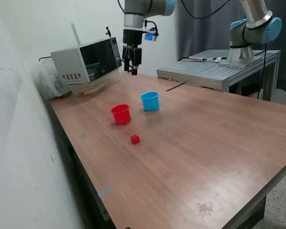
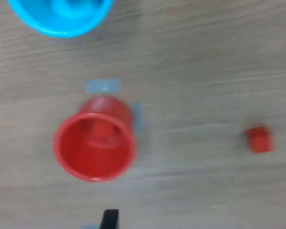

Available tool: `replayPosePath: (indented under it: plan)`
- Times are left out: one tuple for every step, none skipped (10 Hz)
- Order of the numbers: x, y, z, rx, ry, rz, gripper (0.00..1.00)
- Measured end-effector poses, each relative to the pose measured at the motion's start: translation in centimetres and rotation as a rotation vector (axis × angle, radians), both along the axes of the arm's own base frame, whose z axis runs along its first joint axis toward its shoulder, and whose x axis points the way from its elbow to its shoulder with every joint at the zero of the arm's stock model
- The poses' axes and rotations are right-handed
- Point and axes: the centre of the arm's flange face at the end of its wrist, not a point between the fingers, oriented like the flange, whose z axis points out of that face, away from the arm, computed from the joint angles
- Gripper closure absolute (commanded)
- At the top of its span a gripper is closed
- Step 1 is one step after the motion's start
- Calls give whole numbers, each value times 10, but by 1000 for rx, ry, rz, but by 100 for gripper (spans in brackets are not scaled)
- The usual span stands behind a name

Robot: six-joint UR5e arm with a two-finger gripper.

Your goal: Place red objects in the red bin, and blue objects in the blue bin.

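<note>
Fingers (image 1: 134, 67) raised high above tabletop (image 1: 205, 143), parted, holding nothing; height gives wrist camera survey of scene. Red cup (image 1: 120, 114) and blue cup (image 1: 150, 101) upright, near each other. One red cube (image 1: 135, 139) loose near red cup, likely next pick.

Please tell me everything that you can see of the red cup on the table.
The red cup is small, round and tapered, with a thin rim, and looks like plastic. It stands upright on the wooden table, mouth up. The wrist view shows only the cup's own red wall and floor inside. The blue cup stands close by without touching it; one red cube lies apart on the table. The pincer hangs high above and touches nothing.
</note>
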Motion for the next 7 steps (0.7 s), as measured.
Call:
replayPosePath:
  plan:
    - [18, -34, 30, 1, 14, 45, 0]
    - [35, -67, 53, 1, 28, 92, 0]
    - [49, -96, 68, 1, 39, 134, 0]
    - [58, -117, 77, 0, 46, 166, 0]
    - [61, -129, 77, -2, 45, 184, 0]
    - [55, -135, 72, -4, 41, 194, 0]
    - [39, -139, 61, -4, 34, 198, 0]
